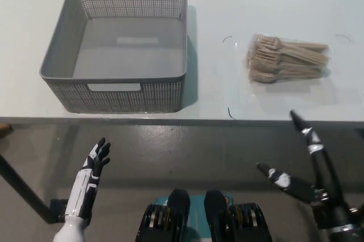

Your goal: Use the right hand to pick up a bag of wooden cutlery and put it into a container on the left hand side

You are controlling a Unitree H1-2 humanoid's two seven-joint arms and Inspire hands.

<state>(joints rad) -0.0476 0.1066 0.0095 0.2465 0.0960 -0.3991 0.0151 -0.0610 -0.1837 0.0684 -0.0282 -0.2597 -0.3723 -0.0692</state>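
Table [239, 3]: pale, smooth top, taking up the upper half of the head view. Its near edge is running straight across the picture, with grey floor [187, 151] showing below it.

Container [126, 97]: grey, rectangular, with perforated walls and a slot handle cut into the near and far sides. It is standing upright on the left part of the table, close to the near edge, and its inside is showing only a bare grey bottom.

Bag of wooden cutlery [289, 59]: a clear bag holding a bundle of pale wooden pieces, fork heads pointing toward the picture's left. It is lying flat on the right part of the table, well apart from the container, with bare tabletop between the two.

Right hand [311, 180]: black, coming in from the bottom right. It is hanging mostly below the table's near edge, over the floor, with its fingers [302, 128] spread apart and nothing in its grasp. One fingertip is reaching up just past the table edge without touching it. The bag is lying beyond that edge, farther up the picture and almost straight ahead of the hand, not in contact with it.

Left hand [92, 169]: white with dark fingers, resting at the lower left, below the table edge and beneath the container. Its fingers are pointing upward, loosely apart, and it is holding nothing.
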